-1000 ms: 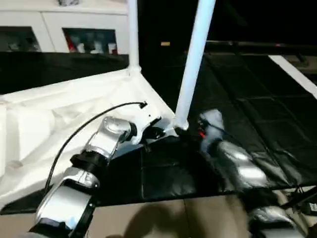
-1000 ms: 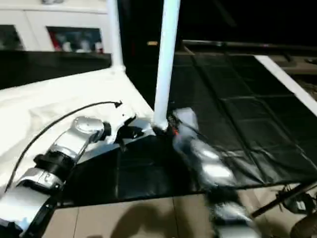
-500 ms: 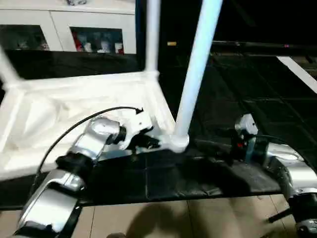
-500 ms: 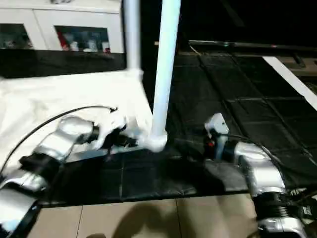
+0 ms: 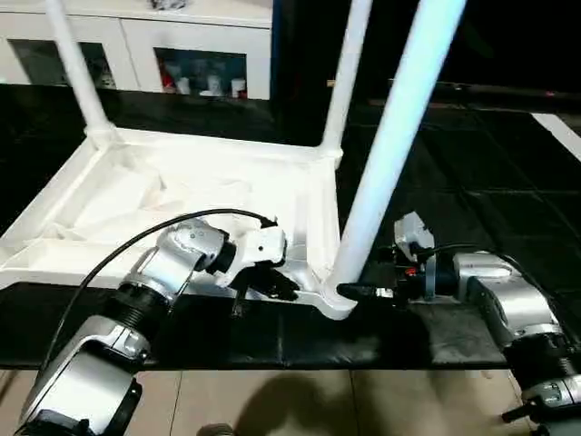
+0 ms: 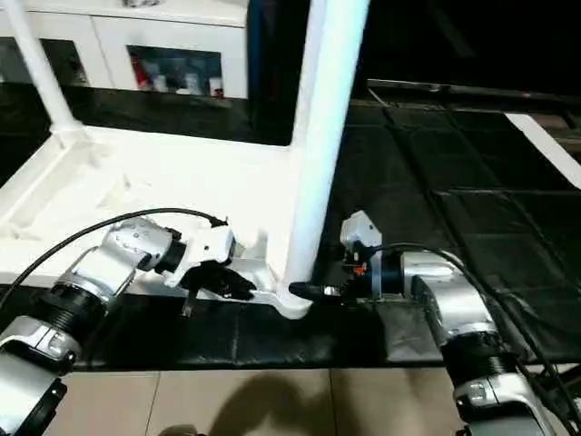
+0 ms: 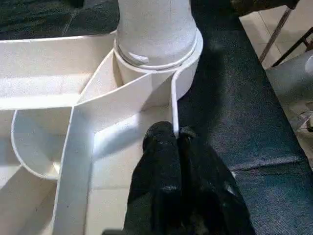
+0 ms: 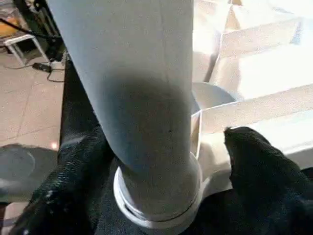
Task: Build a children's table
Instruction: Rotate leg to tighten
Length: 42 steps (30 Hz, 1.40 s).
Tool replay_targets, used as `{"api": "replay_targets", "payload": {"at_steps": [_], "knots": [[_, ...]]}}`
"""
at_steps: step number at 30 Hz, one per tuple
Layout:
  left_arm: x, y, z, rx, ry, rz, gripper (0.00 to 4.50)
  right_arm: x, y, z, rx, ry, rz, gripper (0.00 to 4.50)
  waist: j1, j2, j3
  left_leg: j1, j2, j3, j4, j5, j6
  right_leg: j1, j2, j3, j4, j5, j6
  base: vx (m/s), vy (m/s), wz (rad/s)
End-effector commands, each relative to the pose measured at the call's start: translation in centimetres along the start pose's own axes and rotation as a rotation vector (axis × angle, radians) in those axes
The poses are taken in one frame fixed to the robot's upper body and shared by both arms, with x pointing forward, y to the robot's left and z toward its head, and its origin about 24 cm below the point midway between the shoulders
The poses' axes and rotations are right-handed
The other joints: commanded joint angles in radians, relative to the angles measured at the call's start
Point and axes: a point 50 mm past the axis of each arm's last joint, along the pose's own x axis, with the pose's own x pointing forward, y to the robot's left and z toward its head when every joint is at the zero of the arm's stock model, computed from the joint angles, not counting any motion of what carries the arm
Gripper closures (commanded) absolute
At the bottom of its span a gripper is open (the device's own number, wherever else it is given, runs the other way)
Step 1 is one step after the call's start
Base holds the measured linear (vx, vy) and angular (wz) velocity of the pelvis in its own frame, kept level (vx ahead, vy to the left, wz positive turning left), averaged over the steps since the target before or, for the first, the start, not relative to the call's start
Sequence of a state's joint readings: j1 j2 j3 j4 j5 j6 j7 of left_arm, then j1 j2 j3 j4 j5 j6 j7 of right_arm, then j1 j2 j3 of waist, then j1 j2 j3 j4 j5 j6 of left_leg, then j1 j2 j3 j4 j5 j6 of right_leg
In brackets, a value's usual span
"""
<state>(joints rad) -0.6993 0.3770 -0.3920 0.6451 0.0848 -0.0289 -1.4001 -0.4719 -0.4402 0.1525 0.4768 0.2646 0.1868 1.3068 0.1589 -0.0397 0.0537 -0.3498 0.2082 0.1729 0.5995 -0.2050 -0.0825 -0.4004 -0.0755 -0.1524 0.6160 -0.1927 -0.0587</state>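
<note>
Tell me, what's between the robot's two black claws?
The nearest table leg, standing in its corner socket. In the right eye view the left gripper sits on one side, the right gripper on the other.

White leg [image 8: 142, 98] in corner socket [image 8: 161, 205], tool [image 8: 161, 161] fingers [image 8: 259, 166] astride, seemingly apart

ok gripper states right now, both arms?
Left gripper: shut, pinching the tabletop's rim.
Right gripper: open, fingers either side of the near leg.

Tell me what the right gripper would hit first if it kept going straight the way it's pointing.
Most likely the white tapered plastic leg standing in the table's round corner socket; the right gripper's open fingers already flank its base.
</note>
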Motion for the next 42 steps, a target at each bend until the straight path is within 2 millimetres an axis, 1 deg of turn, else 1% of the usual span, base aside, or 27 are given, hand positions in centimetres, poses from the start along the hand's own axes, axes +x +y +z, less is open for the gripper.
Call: {"api": "replay_targets", "payload": {"at_steps": [1, 2, 5, 8, 9, 10, 12, 17, 22, 25, 26, 29, 30, 31, 33, 34, 35, 36, 37, 38, 39, 40, 41, 42], "knots": [[0.9, -0.7, 0.1, 0.039, 0.031, -0.08, 4.5, 0.0, -0.2, 0.5, -0.019, 0.002, 0.006, 1.06, -0.006, 0.003, -0.074, 0.0, 0.044, -0.008, -0.061, -0.055, 0.068, 0.069, -0.096, 0.082, -0.066, -0.108, -0.147, 0.0, 0.0, 0.0], [0.9, -0.7, 0.1, 0.038, 0.032, -0.08, 4.5, 0.1, -0.2, 0.5, -0.019, 0.001, 0.014, 1.27, -0.005, 0.002, -0.074, 0.001, 0.044, -0.008, -0.061, -0.055, 0.066, 0.069, -0.096, 0.082, -0.066, -0.115, -0.142, 0.0, 0.0, 0.0], [0.9, -0.7, 0.0, 0.037, 0.033, -0.08, 4.5, 0.2, -0.1, 0.5, -0.016, -0.001, 0.022, 1.39, -0.006, 0.002, -0.075, -0.001, 0.044, -0.008, -0.061, -0.051, 0.066, 0.07, -0.096, 0.082, -0.065, -0.11, -0.141, 0.0, 0.0, 0.0], [0.8, -0.8, 0.0, 0.036, 0.036, -0.08, 4.5, 0.4, -0.1, 0.4, -0.011, -0.006, 0.034, 1.71, -0.007, 0.005, -0.075, 0.0, 0.044, -0.009, -0.061, -0.051, 0.065, 0.069, -0.096, 0.082, -0.065, -0.107, -0.142, 0.0, 0.0, 0.0], [0.8, -0.8, -0.1, 0.036, 0.037, -0.08, 4.5, 0.4, -0.1, 0.4, -0.01, -0.006, 0.038, 1.76, -0.008, 0.003, -0.075, -0.001, 0.044, -0.009, -0.061, -0.052, 0.065, 0.07, -0.095, 0.081, -0.064, -0.108, -0.141, 0.0, 0.0, 0.0], [0.9, -0.8, -0.1, 0.036, 0.037, -0.079, 4.5, 0.5, 0.0, 0.3, -0.01, -0.006, 0.043, 1.84, -0.008, 0.006, -0.075, -0.001, 0.044, -0.009, -0.061, -0.054, 0.064, 0.07, -0.096, 0.082, -0.065, -0.112, -0.141, 0.0, 0.0, 0.0], [0.9, -0.8, -0.1, 0.036, 0.038, -0.079, 4.5, 0.7, 0.1, 0.3, -0.007, -0.01, 0.052, 2.06, -0.009, 0.005, -0.075, -0.001, 0.044, -0.009, -0.061, -0.054, 0.063, 0.07, -0.095, 0.081, -0.065, -0.112, -0.14, 0.0, 0.0, 0.0], [0.9, -0.8, -0.1, 0.036, 0.038, -0.079, 4.5, 0.9, 0.3, 0.3, -0.004, -0.013, 0.074, 2.43, -0.008, 0.006, -0.076, 0.0, 0.044, -0.009, -0.06, -0.05, 0.064, 0.07, -0.095, 0.082, -0.064, -0.098, -0.145, 0.0, 0.0, 0.0], [0.9, -0.8, -0.1, 0.032, 0.039, -0.072, 4.5, 0.9, 0.6, 0.1, 0.0, -0.014, 0.089, 2.51, -0.008, 0.004, -0.076, -0.001, 0.044, -0.008, -0.06, -0.05, 0.064, 0.071, -0.095, 0.082, -0.064, -0.106, -0.142, 0.0, 0.0, 0.0], [1.0, -0.6, -0.2, 0.019, 0.037, -0.052, 4.5, 1.0, 0.9, -0.1, 0.004, -0.015, 0.099, 2.52, -0.008, 0.002, -0.077, 0.0, 0.045, -0.009, -0.059, -0.038, 0.068, 0.07, -0.095, 0.082, -0.061, -0.088, -0.145, 0.0, 0.0, 0.0], [1.0, -0.6, -0.2, 0.008, 0.031, -0.042, 4.5, 1.1, 1.1, -0.2, 0.012, -0.022, 0.098, 2.52, -0.009, 0.004, -0.077, 0.0, 0.044, -0.009, -0.059, -0.035, 0.069, 0.07, -0.094, 0.083, -0.06, -0.083, -0.145, 0.0, 0.0, 0.0], [1.1, -0.4, -0.2, -0.019, 0.016, -0.017, 4.5, 1.4, 1.4, -0.4, 0.028, -0.034, 0.094, 2.52, -0.007, 0.004, -0.076, 0.0, 0.045, -0.009, -0.059, -0.038, 0.069, 0.07, -0.095, 0.083, -0.062, -0.085, -0.145, 0.0, 0.0, 0.0], [1.2, -0.1, -0.2, -0.044, 0.006, 0.01, 4.5, 1.8, 1.5, -0.6, 0.041, -0.045, 0.053, 2.52, -0.006, 0.007, -0.076, 0.001, 0.046, -0.009, -0.06, -0.047, 0.065, 0.07, -0.095, 0.082, -0.064, -0.098, -0.141, 0.0, 0.0, 0.0], [1.3, 0.0, -0.1, -0.058, 0.003, 0.025, 4.5, 2.0, 1.4, -0.7, 0.048, -0.052, 0.022, 2.52, -0.007, 0.008, -0.073, 0.003, 0.046, -0.009, -0.062, -0.061, 0.06, 0.067, -0.096, 0.082, -0.068, -0.122, -0.138, 0.0, 0.0, 0.0], [1.5, 0.3, 0.0, -0.085, -0.007, 0.059, 4.5, 2.6, 1.4, -0.9, 0.057, -0.06, -0.034, 2.52, -0.009, 0.007, -0.069, 0.004, 0.044, -0.009, -0.065, -0.088, 0.049, 0.068, -0.098, 0.081, -0.078, -0.182, -0.123, 0.0, 0.0, 0.0], [1.7, 0.6, 0.2, -0.107, -0.018, 0.085, 4.5, 3.1, 1.3, -1.1, 0.068, -0.065, -0.083, 2.53, -0.011, 0.006, -0.066, 0.007, 0.04, -0.008, -0.066, -0.116, 0.038, 0.066, -0.099, 0.079, -0.091, -0.258, -0.102, 0.0, 0.0, 0.0], [2.0, 0.9, 0.4, -0.127, -0.029, 0.113, 4.5, 3.7, 1.2, -1.2, 0.083, -0.069, -0.137, 2.54, -0.015, 0.006, -0.061, 0.011, 0.039, -0.009, -0.07, -0.14, 0.027, 0.064, -0.098, 0.078, -0.101, -0.33, -0.082, 0.0, 0.0, 0.0], [2.2, 1.2, 0.6, -0.143, -0.038, 0.135, 4.5, 4.2, 1.1, -1.3, 0.095, -0.074, -0.185, 2.55, -0.023, 0.004, -0.053, 0.018, 0.034, -0.01, -0.073, -0.183, 0.015, 0.062, -0.099, 0.072, -0.118, -0.434, -0.052, 0.0, 0.0, 0.0], [2.4, 1.4, 0.9, -0.16, -0.049, 0.159, 4.5, 4.9, 0.9, -1.2, 0.119, -0.088, -0.23, 2.56, -0.029, 0.004, -0.049, 0.02, 0.031, -0.011, -0.073, -0.204, 0.008, 0.061, -0.1, 0.068, -0.126, -0.493, -0.031, 0.0, 0.0, 0.0], [2.4, 1.4, 0.9, -0.16, -0.049, 0.159, 4.5, 4.9, 0.9, -1.2, 0.119, -0.088, -0.23, 2.56, -0.033, 0.006, -0.049, 0.03, 0.027, -0.013, -0.071, -0.235, -0.003, 0.058, -0.102, 0.06, -0.142, -0.578, 0.003, 0.0, 0.0, 0.0], [2.7, 1.9, 1.3, -0.185, -0.065, 0.2, 4.5, 5.9, 0.6, -1.1, 0.152, -0.11, -0.315, 2.57, -0.04, 0.005, -0.052, 0.027, 0.026, -0.016, -0.072, -0.234, -0.007, 0.063, -0.104, 0.058, -0.145, -0.585, 0.02, 0.0, 0.0, 0.0], [2.9, 2.2, 1.5, -0.198, -0.073, 0.226, 4.5, 6.5, 0.2, -1.0, 0.173, -0.115, -0.367, 2.57, -0.05, 0.004, -0.052, 0.022, 0.029, -0.022, -0.077, -0.244, -0.011, 0.066, -0.102, 0.053, -0.144, -0.575, 0.028, 0.0, 0.0, 0.0], [3.1, 2.7, 1.9, -0.218, -0.087, 0.275, 4.5, 7.5, -0.3, -0.9, 0.21, -0.12, -0.46, 2.57, -0.058, 0.007, -0.05, 0.023, 0.03, -0.024, -0.077, -0.261, -0.012, 0.063, -0.1, 0.049, -0.145, -0.584, 0.031, 0.0, 0.0, 0.0], [3.4, 3.3, 2.4, -0.244, -0.106, 0.334, 4.5, 8.7, -0.9, -0.6, 0.25, -0.124, -0.554, 2.57, -0.073, 0.011, -0.05, 0.028, 0.03, -0.028, -0.074, -0.298, -0.024, 0.062, -0.103, 0.037, -0.154, -0.608, 0.033, 0.0, 0.0, 0.0]]}}
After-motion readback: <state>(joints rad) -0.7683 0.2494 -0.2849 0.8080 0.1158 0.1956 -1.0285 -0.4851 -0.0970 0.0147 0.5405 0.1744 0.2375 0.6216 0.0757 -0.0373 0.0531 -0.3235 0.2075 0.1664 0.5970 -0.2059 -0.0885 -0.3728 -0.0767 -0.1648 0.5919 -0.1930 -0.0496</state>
